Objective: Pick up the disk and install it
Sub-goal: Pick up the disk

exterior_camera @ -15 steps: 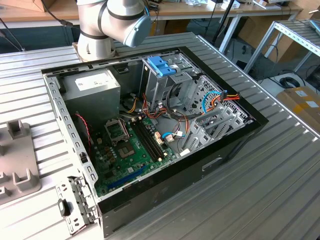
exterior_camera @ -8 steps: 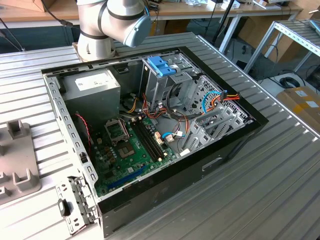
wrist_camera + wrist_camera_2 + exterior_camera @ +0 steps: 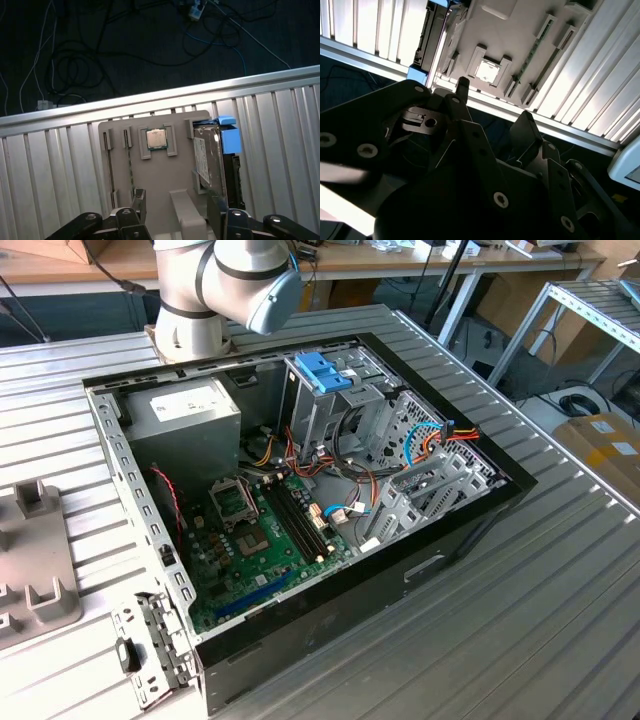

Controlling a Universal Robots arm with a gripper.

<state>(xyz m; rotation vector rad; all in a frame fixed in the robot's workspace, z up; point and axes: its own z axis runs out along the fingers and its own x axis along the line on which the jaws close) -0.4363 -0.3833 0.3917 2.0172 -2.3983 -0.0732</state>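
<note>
The disk (image 3: pixel 209 160) is a dark grey drive with a white label and a light blue bracket (image 3: pixel 229 139). It stands on edge in a slot at one side of a pale grey holder tray (image 3: pixel 160 175). In the second wrist view the disk (image 3: pixel 429 37) shows as a dark slab at the tray's edge. My gripper (image 3: pixel 176 206) hovers above the tray, open, with nothing between its fingers. One fingertip (image 3: pixel 216 207) is close to the disk's near end, the other (image 3: pixel 138 201) is over the tray's middle. In the second wrist view the gripper (image 3: pixel 492 107) is also open.
An open computer case (image 3: pixel 480 510) lies on the ribbed metal table (image 3: pixel 560 580), with a motherboard (image 3: pixel 270 540), a grey power supply (image 3: pixel 190 420) and a drive cage holding a blue caddy handle (image 3: pixel 325 372). A processor chip (image 3: pixel 156 138) sits in the tray. Cables lie on the floor beyond the table edge (image 3: pixel 150 97).
</note>
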